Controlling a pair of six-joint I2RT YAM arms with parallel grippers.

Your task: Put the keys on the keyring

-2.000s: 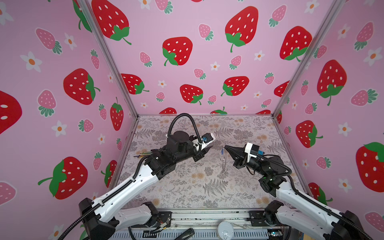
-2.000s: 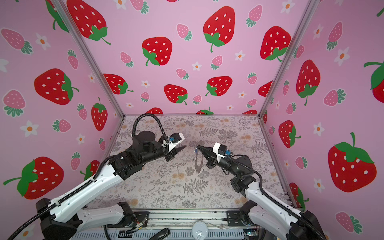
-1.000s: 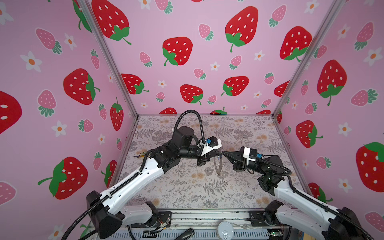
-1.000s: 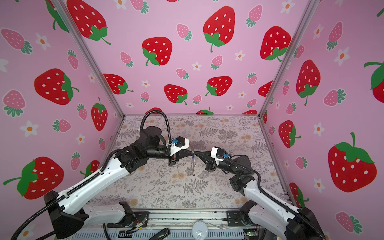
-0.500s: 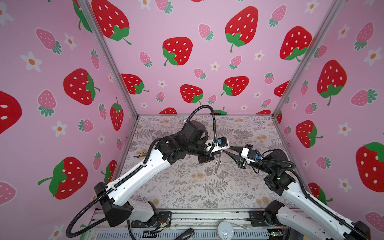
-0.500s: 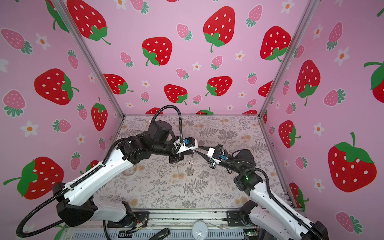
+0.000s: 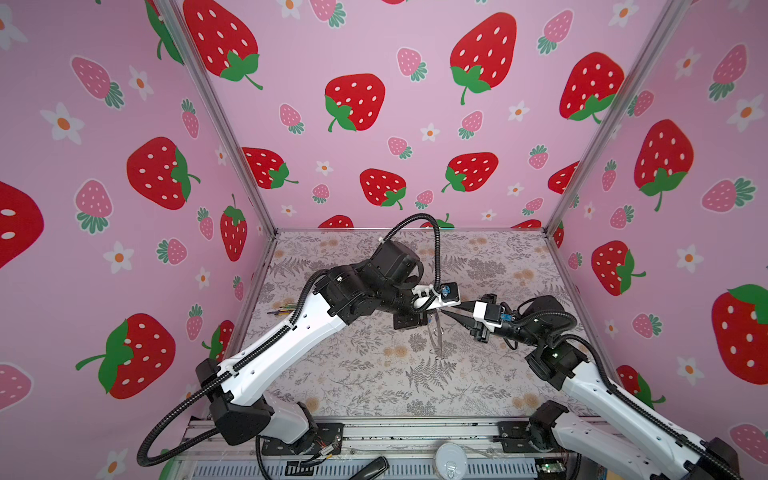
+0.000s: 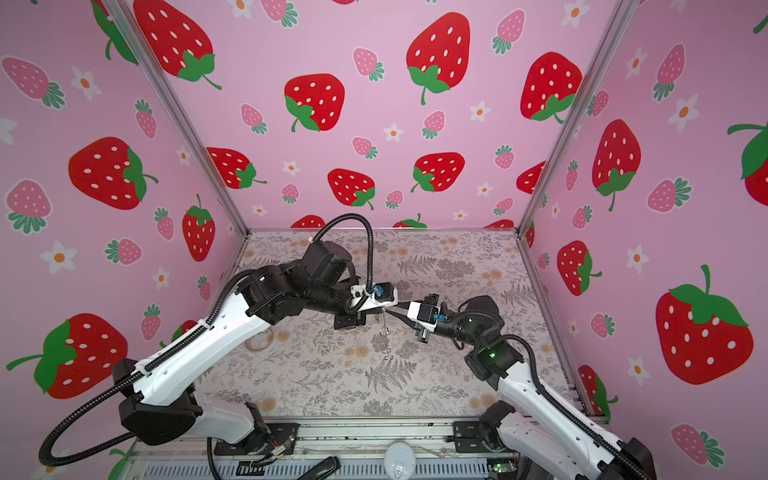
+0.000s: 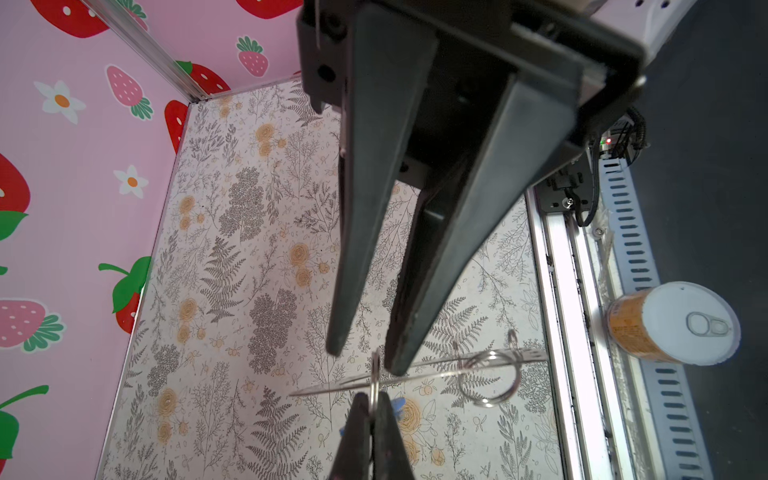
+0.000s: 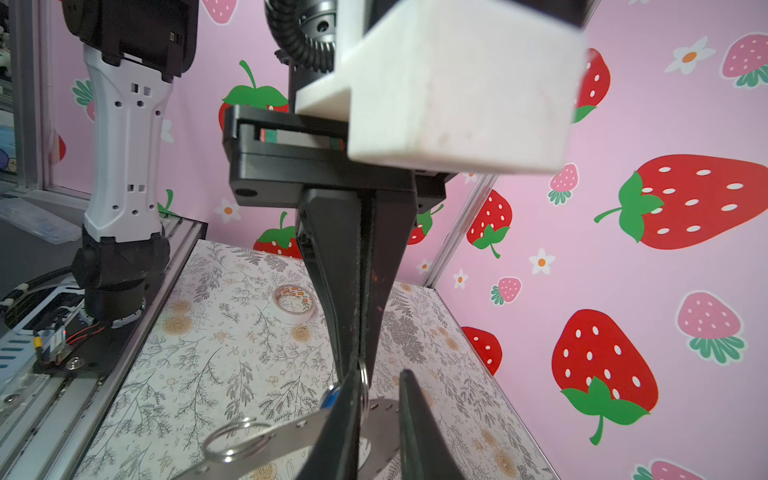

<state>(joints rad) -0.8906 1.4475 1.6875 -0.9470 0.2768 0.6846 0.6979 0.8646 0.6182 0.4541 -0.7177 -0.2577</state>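
Your blue key [image 9: 398, 402] shows only as a sliver low in the centre of both wrist views, behind the left gripper [image 10: 358, 362]; you cannot tell how it hangs. That gripper's jaws are pressed together on a small wire ring [image 10: 364, 384]. The keyring [image 10: 286, 430], a flat grey band with tiny holes, dangles just beneath, mid-frame in both top views. The right gripper [image 9: 365, 360] has its tips at the band with a narrow gap between the jaws. A second wire loop [image 9: 490, 403] hangs on the band. A tape roll [image 10: 296, 319] lies on the floral mat [image 10: 208, 353], and a can [image 9: 673, 322] lies beyond the rail [image 9: 561, 291].
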